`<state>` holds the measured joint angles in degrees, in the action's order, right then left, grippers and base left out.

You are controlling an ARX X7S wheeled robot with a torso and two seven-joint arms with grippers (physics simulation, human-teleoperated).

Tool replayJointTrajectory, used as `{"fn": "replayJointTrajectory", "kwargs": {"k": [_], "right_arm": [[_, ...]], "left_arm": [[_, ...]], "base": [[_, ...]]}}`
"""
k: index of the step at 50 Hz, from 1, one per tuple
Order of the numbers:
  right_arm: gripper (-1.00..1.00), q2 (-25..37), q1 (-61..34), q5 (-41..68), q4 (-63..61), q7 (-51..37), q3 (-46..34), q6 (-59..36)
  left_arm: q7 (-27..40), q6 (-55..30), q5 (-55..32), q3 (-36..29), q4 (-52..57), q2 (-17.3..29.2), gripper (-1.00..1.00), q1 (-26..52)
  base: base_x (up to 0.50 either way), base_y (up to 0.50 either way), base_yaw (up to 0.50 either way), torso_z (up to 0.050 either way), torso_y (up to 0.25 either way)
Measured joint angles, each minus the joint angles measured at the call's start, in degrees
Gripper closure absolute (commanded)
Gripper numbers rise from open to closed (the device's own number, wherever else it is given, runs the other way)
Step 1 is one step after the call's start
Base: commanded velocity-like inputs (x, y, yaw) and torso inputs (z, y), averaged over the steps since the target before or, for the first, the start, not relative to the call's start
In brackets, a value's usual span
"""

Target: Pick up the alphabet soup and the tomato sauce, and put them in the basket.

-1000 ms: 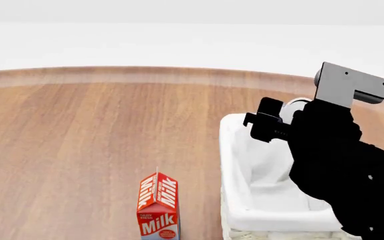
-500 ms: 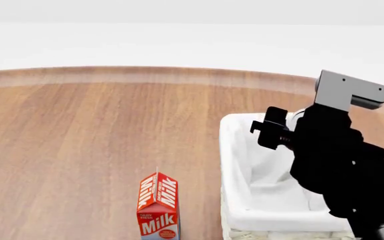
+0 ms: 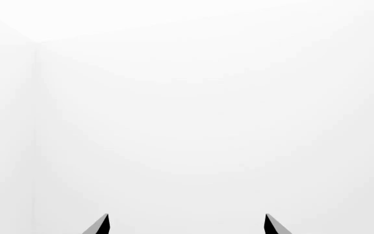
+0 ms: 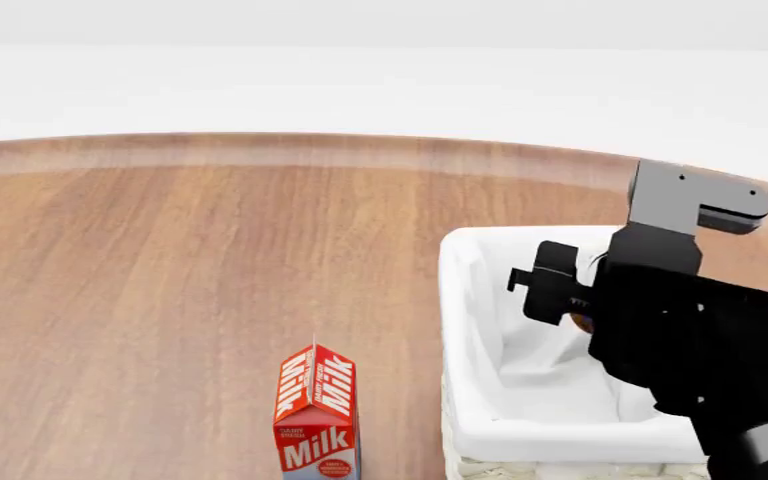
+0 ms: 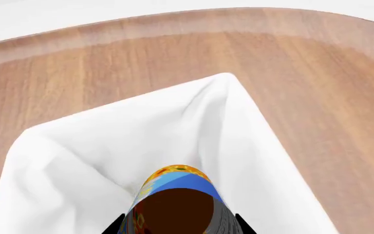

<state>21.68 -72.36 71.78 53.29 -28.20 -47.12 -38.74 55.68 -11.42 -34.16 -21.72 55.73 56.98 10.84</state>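
Right gripper: the black right gripper [image 5: 177,226] has its jaws pinching the small cylindrical blue-and-orange alphabet soup can [image 5: 176,204], one finger on each side of the tin.
Soup can position: held inside the mouth of the rectangular cream-white wicker basket with white cloth lining [image 5: 83,146], dark end toward the wrist camera, label end pointing at the cloth.
Head view: the right gripper [image 4: 558,290] hangs over the basket [image 4: 471,330], at about 4 o'clock on the round wooden table [image 4: 197,260]; only a sliver of the can [image 4: 579,321] peeks past the black arm.
Left gripper: two dark fingertips [image 3: 101,225] stand spread well apart against plain white wall, nothing between them.
Bystander: a red-and-white milk carton [image 4: 316,410] stands upright near 6 o'clock, just left of the basket.
Tomato sauce: not in any view.
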Motion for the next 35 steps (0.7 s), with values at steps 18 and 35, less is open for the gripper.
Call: {"fn": "replayJointTrajectory", "kwargs": {"k": [18, 35], "right_arm": [[1.00, -0.9, -0.9, -1.2, 3.2, 1.6, -2.2, -3.8], [1.00, -1.6, -0.8, -2.0, 3.7, 2.6, -3.3, -4.8]], "left_arm": [[0.1, -0.3, -0.4, -0.3, 0.1, 0.2, -1.00, 0.6], [0.3, 0.3, -0.3, -0.4, -0.1, 0.5, -1.00, 0.4]], "base": [[0.00, 0.00, 0.00, 0.001, 0.001], [0.00, 0.00, 0.00, 0.000, 0.001]]}}
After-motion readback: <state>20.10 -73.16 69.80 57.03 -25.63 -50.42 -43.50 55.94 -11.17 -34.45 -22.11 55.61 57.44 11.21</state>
